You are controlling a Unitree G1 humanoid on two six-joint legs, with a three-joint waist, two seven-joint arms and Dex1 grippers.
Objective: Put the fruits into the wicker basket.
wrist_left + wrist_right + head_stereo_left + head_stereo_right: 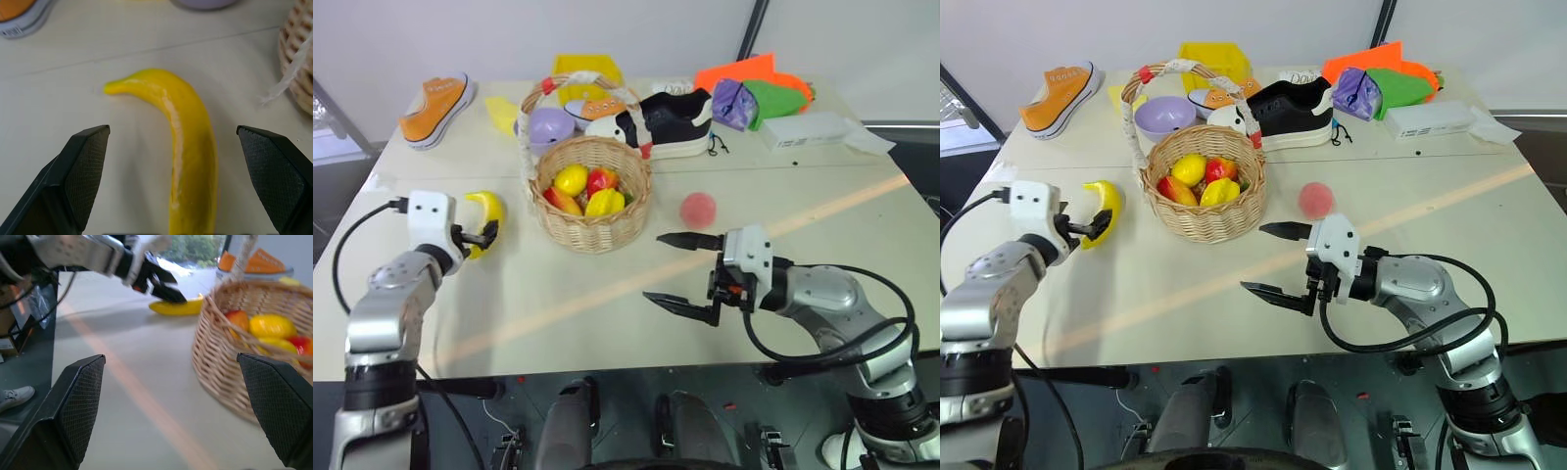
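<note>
A curved yellow banana (490, 210) lies on the table to the left of the wicker basket (597, 231). My left gripper (481, 235) is open right at the banana's near end. The left wrist view has the banana (188, 137) running between the two spread fingers (85, 166), not clamped. A pinkish-red ball (698, 209) rests on the table to the right of the basket. Nearer than the ball, my right gripper (652, 266) is open and empty, pointing left towards the basket (220, 367). Several yellow and red toy fruits lie inside the basket.
Behind the basket are a purple bowl (551, 127), a black shoe (671, 122) and a yellow bin (587, 70). An orange sneaker (435, 110) sits at the back left. A white box (808, 130) and coloured cloths (754, 93) lie at the back right.
</note>
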